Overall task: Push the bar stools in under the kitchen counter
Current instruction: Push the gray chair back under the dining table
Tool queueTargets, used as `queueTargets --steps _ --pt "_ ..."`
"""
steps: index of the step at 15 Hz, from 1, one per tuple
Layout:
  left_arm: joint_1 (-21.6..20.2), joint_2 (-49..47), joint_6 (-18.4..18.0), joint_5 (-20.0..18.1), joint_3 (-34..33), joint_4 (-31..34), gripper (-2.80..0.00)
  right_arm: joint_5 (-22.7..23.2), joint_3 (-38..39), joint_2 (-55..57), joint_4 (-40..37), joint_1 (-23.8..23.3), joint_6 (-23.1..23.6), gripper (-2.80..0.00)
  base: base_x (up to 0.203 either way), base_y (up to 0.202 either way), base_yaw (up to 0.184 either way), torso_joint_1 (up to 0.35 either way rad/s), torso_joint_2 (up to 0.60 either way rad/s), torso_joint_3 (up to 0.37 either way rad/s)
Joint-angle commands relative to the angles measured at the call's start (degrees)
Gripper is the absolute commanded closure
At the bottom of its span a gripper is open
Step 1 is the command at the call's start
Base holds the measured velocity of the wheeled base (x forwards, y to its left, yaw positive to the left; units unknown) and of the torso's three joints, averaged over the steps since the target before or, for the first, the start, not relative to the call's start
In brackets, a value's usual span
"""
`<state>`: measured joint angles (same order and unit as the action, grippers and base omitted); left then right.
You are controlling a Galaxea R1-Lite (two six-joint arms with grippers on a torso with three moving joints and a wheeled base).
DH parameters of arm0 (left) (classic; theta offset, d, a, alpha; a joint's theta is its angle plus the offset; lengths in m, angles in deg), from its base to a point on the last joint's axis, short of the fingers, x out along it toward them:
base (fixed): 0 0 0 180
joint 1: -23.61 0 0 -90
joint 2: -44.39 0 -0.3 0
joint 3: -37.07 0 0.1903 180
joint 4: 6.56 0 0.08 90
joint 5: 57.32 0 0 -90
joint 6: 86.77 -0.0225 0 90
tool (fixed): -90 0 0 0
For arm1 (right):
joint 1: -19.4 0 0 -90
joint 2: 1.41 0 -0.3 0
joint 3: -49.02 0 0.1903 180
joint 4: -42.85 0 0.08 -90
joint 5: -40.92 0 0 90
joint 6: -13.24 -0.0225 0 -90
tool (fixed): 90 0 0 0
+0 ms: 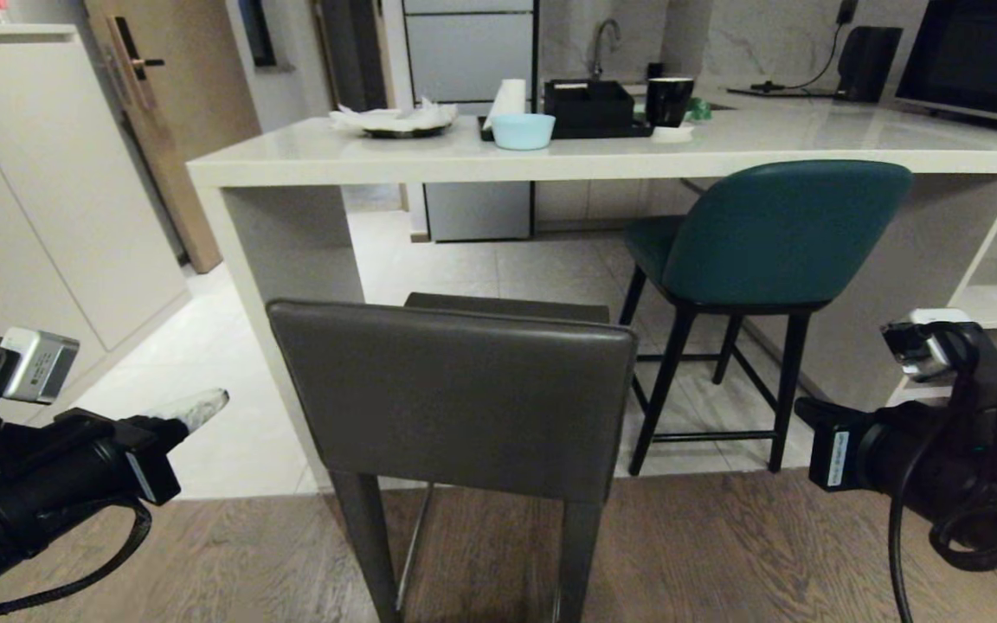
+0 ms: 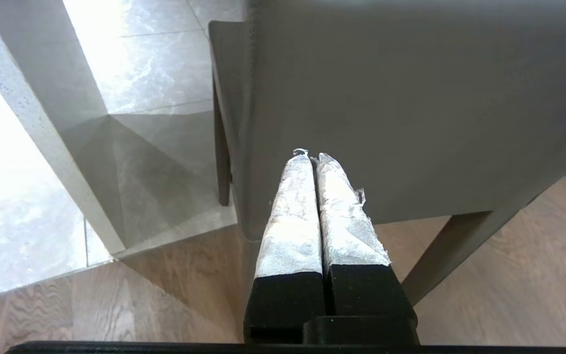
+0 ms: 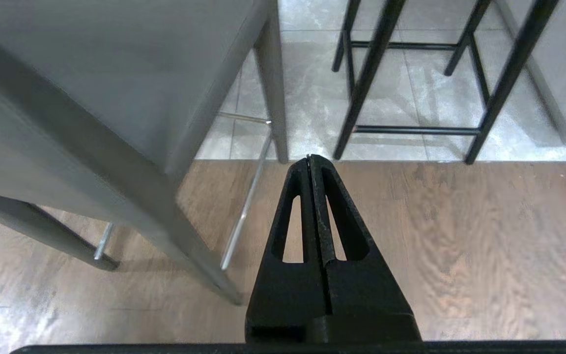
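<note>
The dark grey bar stool (image 1: 455, 398) stands nearest me, its low back toward me, in front of the kitchen counter (image 1: 308, 160). The teal bar stool (image 1: 775, 234) stands to its right, its seat partly under the counter top. My left gripper (image 1: 204, 407) is shut, its white-wrapped fingers level and a short way left of the grey back. In the left wrist view that gripper (image 2: 312, 156) points at the grey back (image 2: 410, 98). My right gripper (image 1: 806, 411) hovers low at the right, shut and empty (image 3: 309, 158), between the grey stool (image 3: 116, 73) and the teal stool's black legs (image 3: 366, 73).
The counter's slab side panel (image 1: 291, 251) stands just left of the grey stool. On the counter top are a light blue bowl (image 1: 523, 131), a black tray (image 1: 589, 108) and a dark mug (image 1: 669, 101). White cabinets (image 1: 40, 199) line the left. Wood floor (image 1: 723, 554) meets tile.
</note>
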<state>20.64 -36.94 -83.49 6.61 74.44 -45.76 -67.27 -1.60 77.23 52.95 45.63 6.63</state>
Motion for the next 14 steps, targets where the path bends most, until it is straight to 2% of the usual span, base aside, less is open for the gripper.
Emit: queueTargets --steps 1,5,8,10,12,14 --pt "-0.1 -0.4 0.0 -0.1 -0.1 -0.4 0.0 -0.1 0.2 -0.1 0.2 0.0 0.0 0.0 0.002 0.154 -0.001 0.002 0.0 -0.003" --pt "-0.2 -1.9 -0.3 -0.1 0.2 -0.5 0.0 -0.1 1.6 -1.2 0.1 0.0 0.0 0.0 0.0 0.15 -0.003 0.002 0.0 0.003" --pt "0.2 -6.6 -0.6 0.0 2.3 -1.0 0.0 -0.5 2.1 -1.0 -0.5 -0.1 1.1 0.0 0.0 0.0 0.0 0.0 0.0 0.0" --pt "1.1 -11.9 -2.5 1.4 4.2 -2.1 0.0 -0.5 2.9 -0.2 -0.4 0.1 4.2 0.0 0.0 0.0 0.0 0.0 0.0 0.0" --pt "2.7 -19.3 -3.6 4.1 6.1 -7.9 0.0 -0.5 1.1 3.4 0.7 1.0 4.6 0.0 0.0 0.0 0.0 0.0 0.0 0.0" --pt "4.7 -26.9 -4.0 6.8 7.3 -18.4 0.0 -0.6 -1.1 7.1 3.1 1.8 4.6 0.0 0.0 0.0 0.0 0.0 0.0 0.0"
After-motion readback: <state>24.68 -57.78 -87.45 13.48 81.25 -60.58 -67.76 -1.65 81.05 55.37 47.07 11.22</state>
